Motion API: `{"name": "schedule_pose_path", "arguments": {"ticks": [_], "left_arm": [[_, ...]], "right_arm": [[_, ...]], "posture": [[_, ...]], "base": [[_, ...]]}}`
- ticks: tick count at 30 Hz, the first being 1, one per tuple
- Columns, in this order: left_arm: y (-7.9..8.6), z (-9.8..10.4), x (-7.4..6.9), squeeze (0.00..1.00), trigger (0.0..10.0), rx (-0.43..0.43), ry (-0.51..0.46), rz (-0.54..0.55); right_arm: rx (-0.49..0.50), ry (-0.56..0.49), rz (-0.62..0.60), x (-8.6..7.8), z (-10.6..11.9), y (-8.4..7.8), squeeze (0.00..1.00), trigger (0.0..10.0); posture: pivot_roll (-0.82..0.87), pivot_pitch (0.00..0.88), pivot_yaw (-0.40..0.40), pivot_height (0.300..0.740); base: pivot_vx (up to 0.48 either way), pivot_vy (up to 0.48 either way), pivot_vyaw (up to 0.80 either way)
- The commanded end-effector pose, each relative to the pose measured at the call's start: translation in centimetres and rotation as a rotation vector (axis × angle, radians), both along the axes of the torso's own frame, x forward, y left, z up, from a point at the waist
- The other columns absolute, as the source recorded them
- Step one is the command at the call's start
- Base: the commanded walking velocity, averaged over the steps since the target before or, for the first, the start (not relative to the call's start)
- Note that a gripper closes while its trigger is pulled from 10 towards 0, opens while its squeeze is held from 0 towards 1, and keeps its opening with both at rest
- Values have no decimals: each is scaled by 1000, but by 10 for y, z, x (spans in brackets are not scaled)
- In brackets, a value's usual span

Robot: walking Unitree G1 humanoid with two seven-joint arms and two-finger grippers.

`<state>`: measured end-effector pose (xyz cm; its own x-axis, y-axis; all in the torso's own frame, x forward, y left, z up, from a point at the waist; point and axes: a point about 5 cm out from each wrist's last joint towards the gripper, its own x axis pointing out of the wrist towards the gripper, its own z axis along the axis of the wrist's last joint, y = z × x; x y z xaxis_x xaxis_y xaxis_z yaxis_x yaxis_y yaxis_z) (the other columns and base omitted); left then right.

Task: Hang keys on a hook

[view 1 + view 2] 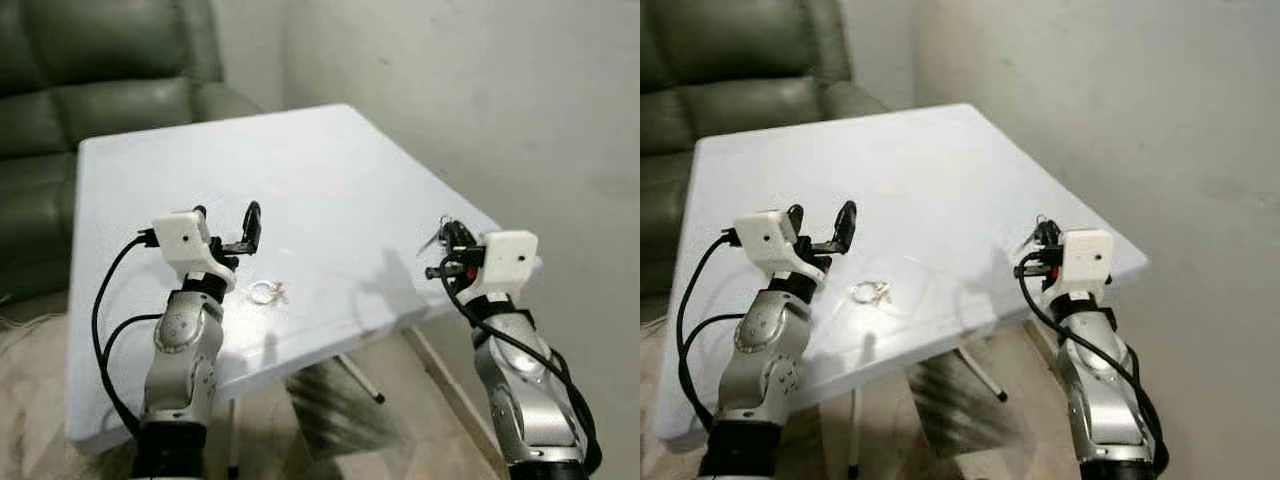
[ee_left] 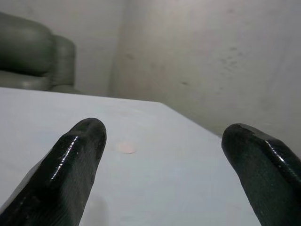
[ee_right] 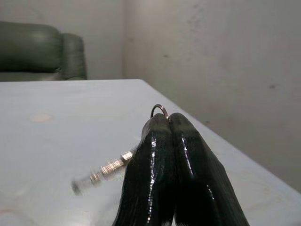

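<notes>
My right gripper [image 3: 168,117] is shut on a key ring [image 3: 160,110], held over the white table's [image 1: 300,170] right front corner. A silvery key [image 3: 109,168] dangles blurred beside its fingers. From the head camera the keys [image 1: 433,238] stick out just left of that gripper [image 1: 452,248]. Over the front left part of the table my left gripper [image 1: 228,222] is open, with nothing between its fingers [image 2: 77,155]. A small silvery ring-like object [image 1: 268,292] lies on the table just right of it. I cannot make out a hook.
A dark green leather sofa [image 1: 90,70] stands behind the table on the left. A bare grey wall [image 1: 480,90] runs along the right side. Folding table legs [image 1: 355,375] show under the front edge.
</notes>
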<state>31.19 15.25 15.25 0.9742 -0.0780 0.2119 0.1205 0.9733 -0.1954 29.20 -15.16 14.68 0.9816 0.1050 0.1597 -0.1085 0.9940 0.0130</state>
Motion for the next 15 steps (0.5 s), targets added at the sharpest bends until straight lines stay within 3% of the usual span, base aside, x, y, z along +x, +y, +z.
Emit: {"name": "schedule_pose_path", "arguments": {"ticks": [1, 15], "left_arm": [[-7, 0, 1, 0, 10000, -3, 6, -19], [-8, 0, -1, 0, 10000, 6, 8, -24]], "right_arm": [[-12, 1, -20, -1, 1, -7, 0, 10000], [-14, 5, -22, -2, 1, -9, 0, 10000]], "posture": [[-31, 0, -42, 740], [-31, 0, -45, 740]], "base": [[0, 0, -756], [0, 0, -762]]}}
